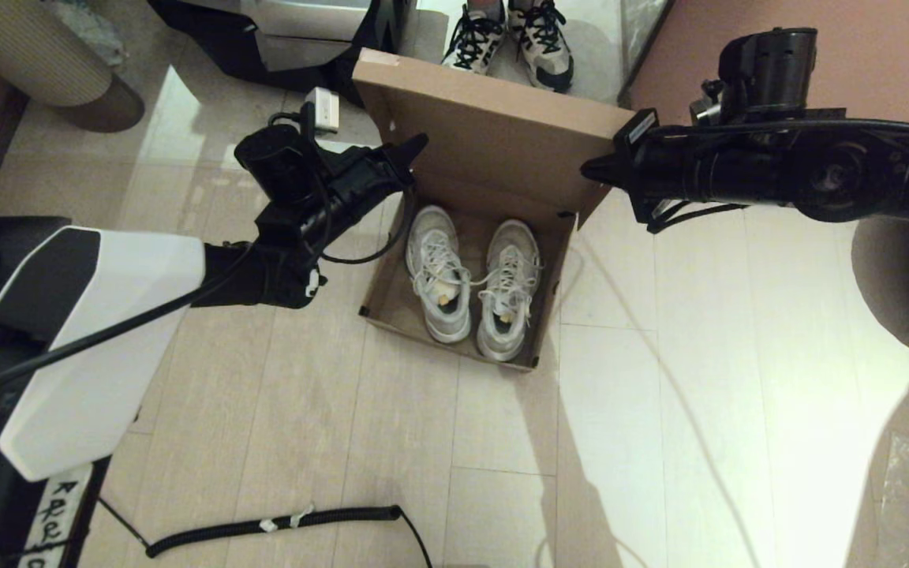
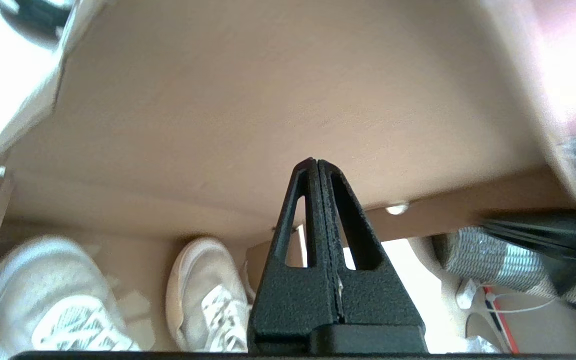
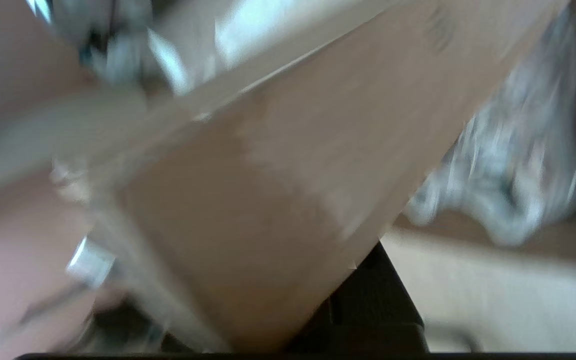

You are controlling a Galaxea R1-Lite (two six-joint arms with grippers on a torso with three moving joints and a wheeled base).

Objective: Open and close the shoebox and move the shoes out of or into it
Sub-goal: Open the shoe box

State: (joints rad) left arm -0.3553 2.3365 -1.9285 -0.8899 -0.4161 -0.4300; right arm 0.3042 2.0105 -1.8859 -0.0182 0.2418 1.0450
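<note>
Head view: plain brown cardboard shoebox [image 1: 494, 142], lid raised; both grippers' jaws closed, empty. Advice: press lid evenly over white-grey mesh sneakers [image 1: 474, 276].

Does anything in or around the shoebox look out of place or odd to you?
Little stands out. The shoebox sits slightly askew to the floor tiles, lid raised, and the shoes' laces trail loosely across both. A second pair of sneakers stands behind the lid.

shoes [image 1: 474, 282] side by side in the open shoebox [image 1: 494, 158] — left gripper [image 1: 415, 146] and right gripper [image 1: 592, 168] flanking its lid.
</note>
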